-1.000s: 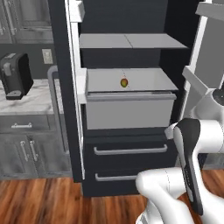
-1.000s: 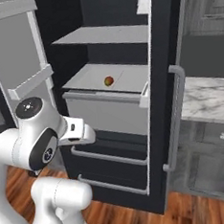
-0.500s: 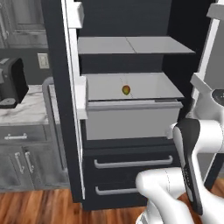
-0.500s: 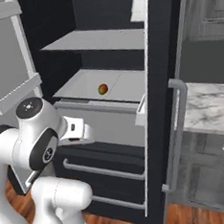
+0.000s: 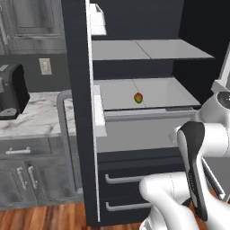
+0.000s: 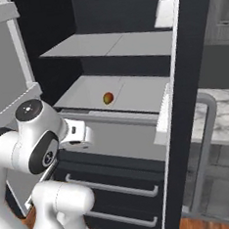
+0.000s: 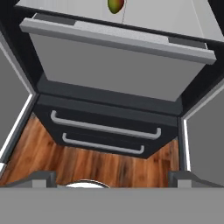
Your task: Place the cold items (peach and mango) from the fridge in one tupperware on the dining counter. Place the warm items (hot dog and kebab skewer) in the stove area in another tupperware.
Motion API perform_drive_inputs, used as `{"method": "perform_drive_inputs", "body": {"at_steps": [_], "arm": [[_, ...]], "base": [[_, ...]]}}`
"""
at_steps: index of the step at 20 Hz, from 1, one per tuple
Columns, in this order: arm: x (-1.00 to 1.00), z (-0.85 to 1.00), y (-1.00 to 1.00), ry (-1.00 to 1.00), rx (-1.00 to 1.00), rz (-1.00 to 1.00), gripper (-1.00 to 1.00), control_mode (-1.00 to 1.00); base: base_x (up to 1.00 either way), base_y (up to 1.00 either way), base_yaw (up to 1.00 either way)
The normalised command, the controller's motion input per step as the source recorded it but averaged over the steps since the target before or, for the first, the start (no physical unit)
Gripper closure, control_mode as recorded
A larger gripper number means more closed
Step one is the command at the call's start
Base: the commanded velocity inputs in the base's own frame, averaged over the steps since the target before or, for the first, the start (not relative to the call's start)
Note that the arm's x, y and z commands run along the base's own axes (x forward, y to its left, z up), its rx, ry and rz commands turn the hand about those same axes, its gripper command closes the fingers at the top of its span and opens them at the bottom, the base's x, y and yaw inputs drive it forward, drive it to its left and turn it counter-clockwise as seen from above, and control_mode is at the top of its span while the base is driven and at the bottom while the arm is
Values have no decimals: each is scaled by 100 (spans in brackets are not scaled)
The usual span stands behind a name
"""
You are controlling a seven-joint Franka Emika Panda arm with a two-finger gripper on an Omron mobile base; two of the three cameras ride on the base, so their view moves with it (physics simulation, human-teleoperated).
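Observation:
A small red, green and yellow fruit, the mango (image 5: 138, 98) (image 6: 107, 98), lies alone on the middle shelf (image 5: 170, 92) of the open fridge. In the hand view the mango (image 7: 115, 5) sits at the very top edge, above the grey drawer front (image 7: 118, 65). My gripper (image 7: 113, 180) is open and empty, with its fingertips (image 7: 43, 177) far apart. It hangs low in front of the fridge, below shelf level, pointing at the drawers. The peach, hot dog, kebab skewer and tupperware are out of view.
The open fridge door (image 5: 76, 112) stands edge-on, close to the arm, with a grey handle (image 5: 63, 134). Two dark drawers with bar handles (image 7: 105, 129) sit under the shelf. A coffee machine (image 5: 10, 90) stands on the marble counter (image 5: 36, 114). The floor is wood.
The whole picture has shifted and the fridge looks larger, so the base has driven closer to it. The mango stays in place on its shelf. The gripper stays open.

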Motion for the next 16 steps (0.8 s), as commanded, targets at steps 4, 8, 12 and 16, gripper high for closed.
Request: {"method": "perform_drive_inputs", "body": {"at_steps": [4,8,12,16], "arm": [[0,0,0,0,0,0,-100,100],[0,0,0,0,0,0,-100,100],[0,0,0,0,0,0,-100,100],[22,0,16,-26,15,-15,-100,-100]], "base": [[62,2,-13],[53,3,-15],[35,7,-16],[0,0,0]]}}
